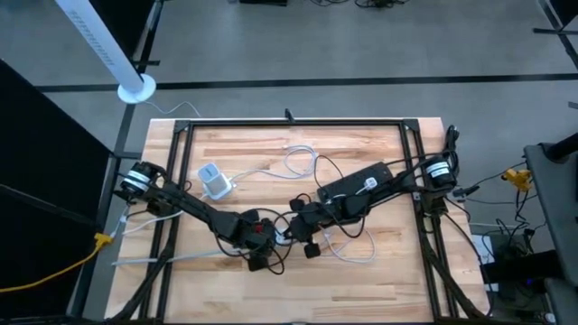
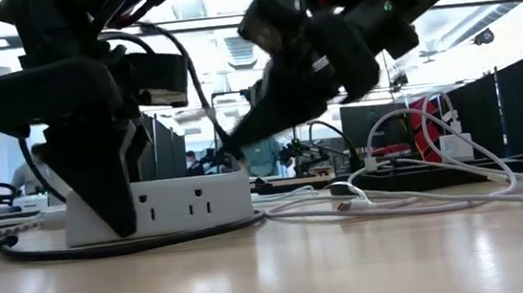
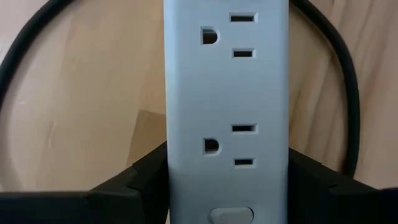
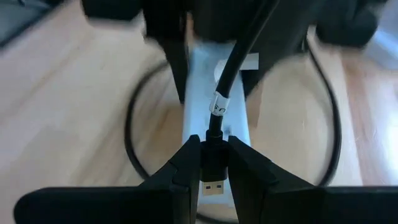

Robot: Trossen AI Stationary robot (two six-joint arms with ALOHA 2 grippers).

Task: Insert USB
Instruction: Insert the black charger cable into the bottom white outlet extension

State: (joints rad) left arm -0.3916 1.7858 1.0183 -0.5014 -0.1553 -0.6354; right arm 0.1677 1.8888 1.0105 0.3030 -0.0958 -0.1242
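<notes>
White cables (image 1: 348, 248) loop across the wooden table (image 1: 379, 280) just right of the two arms, and a white charger block (image 1: 215, 181) lies well apart toward the far left. A black cord (image 3: 339, 74) curves around the power strip (image 3: 227, 106), a smooth white bar with paired outlets. The left gripper (image 3: 227, 186) clamps this strip from both sides near mid-table. The right gripper (image 4: 213, 171) pinches the black USB plug (image 4: 213, 168), metal tip exposed, just above the strip's end. The front table edge lies bare
</notes>
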